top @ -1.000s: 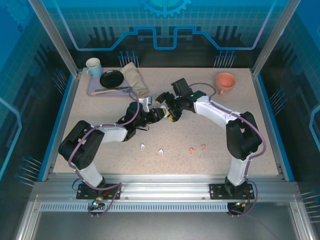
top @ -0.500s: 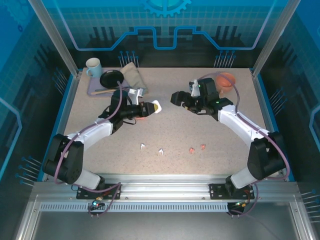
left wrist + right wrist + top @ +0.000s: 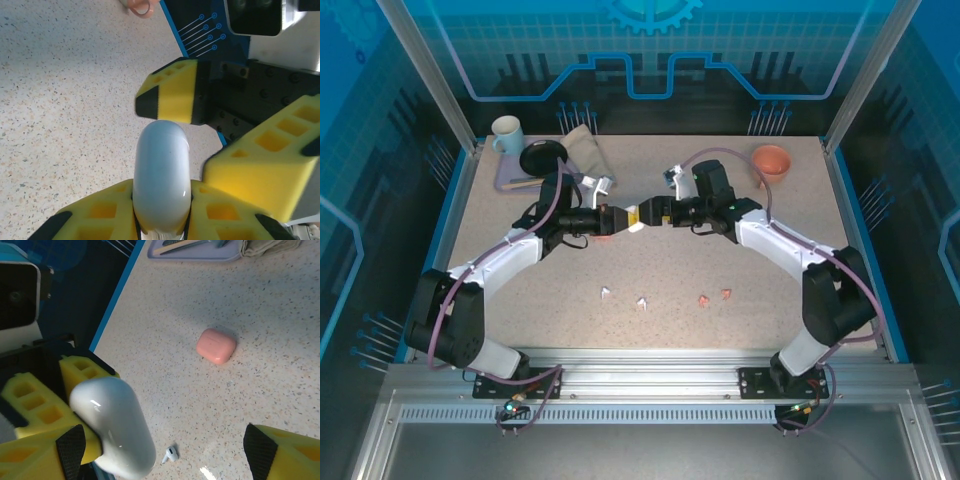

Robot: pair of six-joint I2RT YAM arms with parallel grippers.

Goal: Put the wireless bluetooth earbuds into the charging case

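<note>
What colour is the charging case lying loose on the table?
Salmon pink. The charging case shows best in the right wrist view.

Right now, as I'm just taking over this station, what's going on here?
The left gripper clamps a white charging case over the middle of the table. The right gripper faces it, open, a finger on either side of the case's free end. Four earbuds lie loose nearer the bases. A pink case sits on the table.
</note>
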